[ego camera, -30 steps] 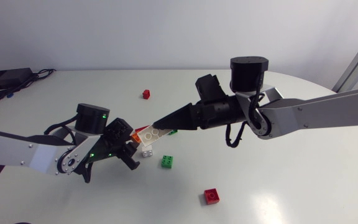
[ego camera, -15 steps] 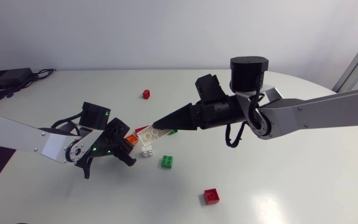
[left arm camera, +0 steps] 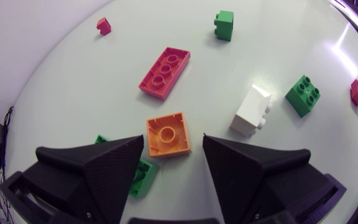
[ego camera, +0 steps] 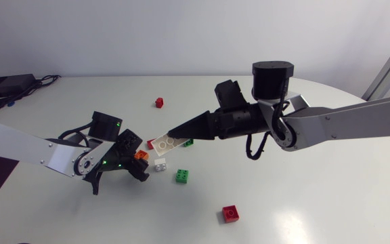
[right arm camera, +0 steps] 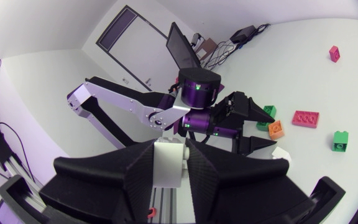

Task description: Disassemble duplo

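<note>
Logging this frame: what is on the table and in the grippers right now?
long white brick: 1, white, clamped in the right gripper, above the table.
orange brick: 1, orange, between the left gripper's open fingers.
long red brick: 1, red, on the table ahead of the orange brick.
small red bricks: 2, red, one at the far side, one nearest the camera.
green bricks: 3, green, one beyond the long red brick, one by the small white brick, one partly under a left finger.
small white brick: 1, white, on the table.
table: 1, white.
left gripper: black, open.
right gripper: black, shut.
</note>
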Controlling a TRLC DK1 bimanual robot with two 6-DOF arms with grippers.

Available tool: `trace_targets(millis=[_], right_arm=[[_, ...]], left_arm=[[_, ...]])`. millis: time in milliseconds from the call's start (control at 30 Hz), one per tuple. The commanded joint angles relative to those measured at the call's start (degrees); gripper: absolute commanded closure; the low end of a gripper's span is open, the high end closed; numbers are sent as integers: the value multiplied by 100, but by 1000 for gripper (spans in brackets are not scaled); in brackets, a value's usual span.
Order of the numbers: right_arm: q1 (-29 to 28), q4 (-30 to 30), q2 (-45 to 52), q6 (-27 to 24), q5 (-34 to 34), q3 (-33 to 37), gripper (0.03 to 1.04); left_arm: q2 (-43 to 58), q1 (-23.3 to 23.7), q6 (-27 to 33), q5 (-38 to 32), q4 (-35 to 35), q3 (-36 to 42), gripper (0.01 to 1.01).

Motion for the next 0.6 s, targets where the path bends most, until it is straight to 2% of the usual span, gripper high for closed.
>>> trace_targets(millis=[0,100,167,300,367,500,567], right_arm=[[-57,60,177,-81,122,47,833],[-189,33,406,-81,175,170,857],[-295,25,485,-98,333,222,885],[-567,-90,520,-195,474,337,889],[-673,-336,520,-318,615,407,954],[-769,-1487,617,-1092,984,741,959],[-637,-2551,652,-1997,1537,1013,959]], left_arm=[[51,0,-130,-43,-48,122,257],[-36,35,-139,-60,-48,122,246],[-116,35,-147,-60,-48,96,197],[-406,26,-156,-51,40,-18,182],[-502,9,-156,-51,128,-89,170],[-520,-9,-147,-51,146,-97,170],[-520,-9,-147,-51,146,-97,170]])
